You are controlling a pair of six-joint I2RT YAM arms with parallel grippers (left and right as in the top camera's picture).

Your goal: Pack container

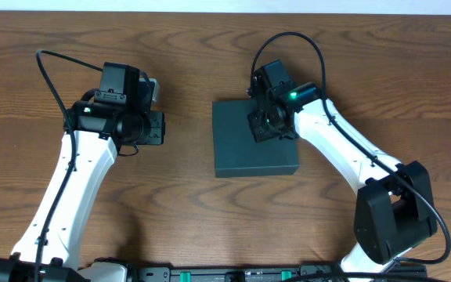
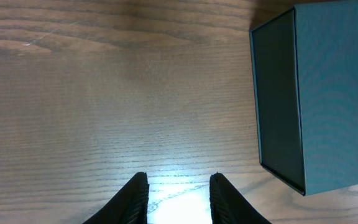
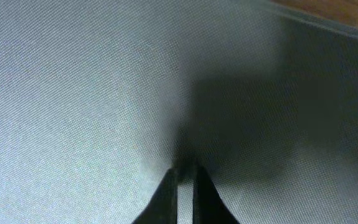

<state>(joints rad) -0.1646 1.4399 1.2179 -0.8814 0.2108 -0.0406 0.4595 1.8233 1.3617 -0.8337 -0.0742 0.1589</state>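
One container [image 1: 241, 157] — right claw [image 3: 182, 171] on its lid, left claw [image 2: 179, 176] apart

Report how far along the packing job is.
Looks done: the container lies closed, lid flat. In hand: the right end effector, fingers nearly together, sits over the lid. The left end effector hangs open over the table. Left: probably only pulling the arms away; contents cannot be seen.
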